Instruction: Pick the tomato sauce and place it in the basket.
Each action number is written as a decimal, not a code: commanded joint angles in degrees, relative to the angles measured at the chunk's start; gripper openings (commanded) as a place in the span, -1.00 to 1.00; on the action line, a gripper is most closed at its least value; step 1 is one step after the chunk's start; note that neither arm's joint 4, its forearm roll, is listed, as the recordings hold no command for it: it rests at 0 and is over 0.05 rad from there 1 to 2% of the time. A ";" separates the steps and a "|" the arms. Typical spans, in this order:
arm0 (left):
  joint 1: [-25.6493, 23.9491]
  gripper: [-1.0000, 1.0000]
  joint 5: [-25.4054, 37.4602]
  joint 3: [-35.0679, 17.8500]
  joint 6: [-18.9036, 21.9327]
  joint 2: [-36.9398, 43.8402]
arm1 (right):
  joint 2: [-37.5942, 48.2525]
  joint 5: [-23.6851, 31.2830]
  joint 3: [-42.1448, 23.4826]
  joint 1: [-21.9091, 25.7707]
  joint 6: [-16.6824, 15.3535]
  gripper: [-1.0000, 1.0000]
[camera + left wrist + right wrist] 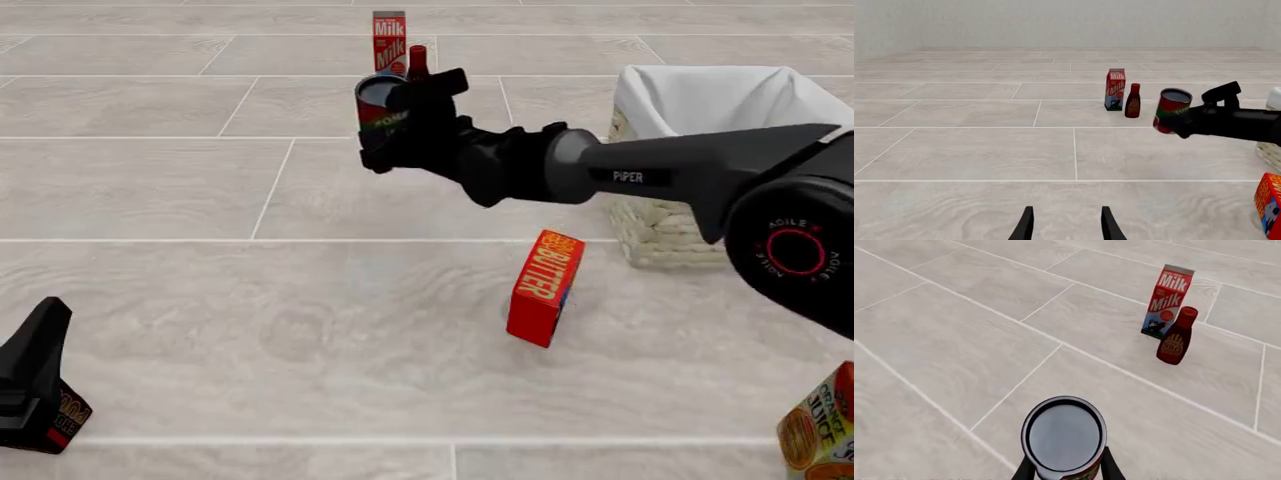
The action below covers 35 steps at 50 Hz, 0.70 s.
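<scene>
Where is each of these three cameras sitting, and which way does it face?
Front view: above and behind the arms, facing forward at the basket; right arm shows.
Left wrist view: behind the left pincer, facing the milk carton.
Right wrist view: behind the right pincer, which grips the tomato sauce.
All three share the can and carton.

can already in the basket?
No, in the front view the can is held by the right end effector, well off to the left of the basket.
</scene>
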 commanded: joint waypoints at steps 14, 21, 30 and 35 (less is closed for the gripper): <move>0.00 1.00 0.00 0.00 0.00 0.00 | -14.92 -2.70 13.00 -1.31 -0.33 -1.00; 0.00 1.00 0.00 0.00 0.00 0.00 | -18.37 -2.99 15.33 -2.47 -0.48 -1.00; 0.00 1.00 0.00 0.00 0.00 0.00 | -22.93 -2.74 18.47 -2.68 -0.20 -1.00; 0.00 1.00 0.00 0.00 0.00 0.00 | -25.36 -2.69 19.98 -3.02 -0.21 -1.00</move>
